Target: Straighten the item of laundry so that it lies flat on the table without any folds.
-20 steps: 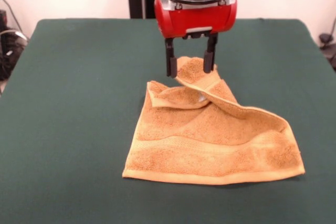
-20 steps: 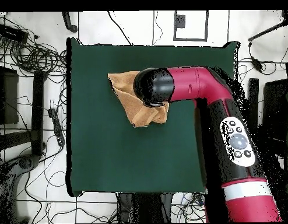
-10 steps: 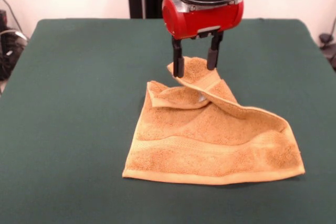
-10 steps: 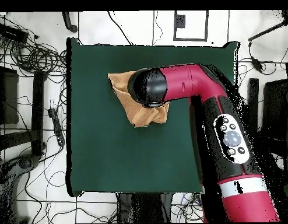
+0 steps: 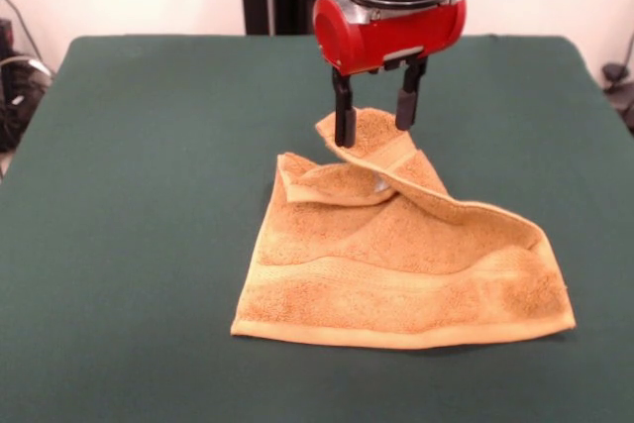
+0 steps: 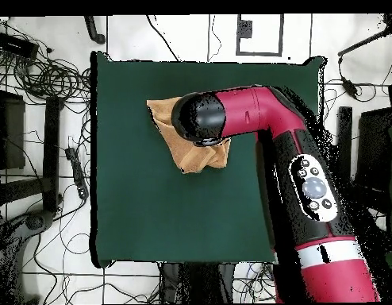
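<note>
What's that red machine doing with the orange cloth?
A robot arm is trying to spread the orange towel flat on the green table. Its gripper hangs with open fingers high above the towel. The near half lies flat; the far part is crumpled.

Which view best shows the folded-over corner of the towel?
The front view: the towel shows whole, its far corner folded over beneath the open tool. Overhead, the arm covers much of the towel, though that fold still shows.
</note>
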